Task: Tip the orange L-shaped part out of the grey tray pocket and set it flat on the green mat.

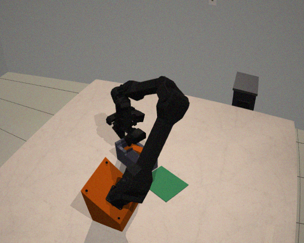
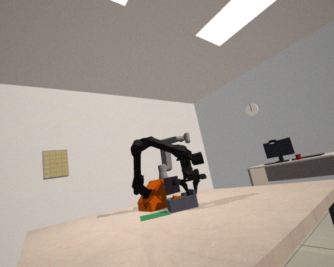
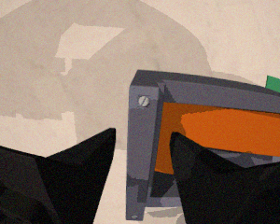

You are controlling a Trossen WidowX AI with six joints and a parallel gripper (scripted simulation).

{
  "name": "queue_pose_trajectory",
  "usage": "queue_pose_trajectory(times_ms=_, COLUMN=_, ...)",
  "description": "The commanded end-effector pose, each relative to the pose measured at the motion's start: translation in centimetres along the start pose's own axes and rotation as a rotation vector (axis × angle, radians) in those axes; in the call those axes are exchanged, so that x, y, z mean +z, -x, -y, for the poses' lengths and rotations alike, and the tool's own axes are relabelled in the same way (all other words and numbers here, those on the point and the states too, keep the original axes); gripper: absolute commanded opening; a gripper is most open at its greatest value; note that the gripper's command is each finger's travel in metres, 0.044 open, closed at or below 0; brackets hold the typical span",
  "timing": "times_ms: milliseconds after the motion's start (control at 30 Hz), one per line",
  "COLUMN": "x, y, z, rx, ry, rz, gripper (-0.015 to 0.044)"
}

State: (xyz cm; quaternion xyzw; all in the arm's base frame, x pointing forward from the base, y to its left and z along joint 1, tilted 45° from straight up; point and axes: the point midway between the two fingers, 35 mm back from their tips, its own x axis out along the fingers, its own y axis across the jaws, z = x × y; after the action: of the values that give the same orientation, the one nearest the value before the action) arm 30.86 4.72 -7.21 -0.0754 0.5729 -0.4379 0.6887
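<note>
The orange part (image 1: 137,148) (image 2: 177,197) (image 3: 233,131) lies in the grey tray (image 1: 122,159) (image 2: 182,204) (image 3: 142,163). In the wrist view its long arm runs right and its short arm lies at the tray's screw-marked end wall. I cannot tell whether it is slightly tilted. My gripper (image 1: 126,141) (image 2: 192,192) (image 3: 143,136) is partly open and empty, low at that end wall. One finger is outside the wall, the other over the part's short arm, hiding some of it; contact is unclear. The green mat (image 1: 170,184) (image 2: 154,216) (image 3: 277,85) lies beside the tray's far end.
The orange base block (image 1: 97,183) (image 2: 157,198) under my arm stands close to the tray. My upper arm (image 1: 157,141) hides part of the tray in the top view. The tray's end wall near my fingers rises above its other walls.
</note>
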Motion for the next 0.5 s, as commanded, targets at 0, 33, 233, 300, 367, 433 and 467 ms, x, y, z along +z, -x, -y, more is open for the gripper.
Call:
queue_pose_trajectory(times_ms=0, x=-0.2, y=-1.1, z=0.1, rx=-0.014, ry=0.010, rz=-0.001, gripper=0.0180)
queue_pose_trajectory(times_ms=33, x=-0.2, y=-1.3, z=0.1, rx=-0.014, ry=0.010, rz=-0.001, gripper=0.0180)
queue_pose_trajectory(times_ms=233, x=-0.2, y=-2.2, z=0.2, rx=-0.015, ry=0.010, rz=-0.001, gripper=0.0180)
queue_pose_trajectory(times_ms=300, x=-0.2, y=-2.3, z=0.2, rx=-0.015, ry=0.010, rz=-0.001, gripper=0.0180)
queue_pose_trajectory(times_ms=367, x=-0.2, y=-2.3, z=0.2, rx=-0.015, ry=0.010, rz=-0.001, gripper=0.0180)
queue_pose_trajectory(times_ms=433, x=-0.2, y=-2.3, z=0.2, rx=-0.015, ry=0.010, rz=-0.001, gripper=0.0180)
queue_pose_trajectory(times_ms=467, x=-0.2, y=-2.3, z=0.2, rx=-0.015, ry=0.010, rz=-0.001, gripper=0.0180)
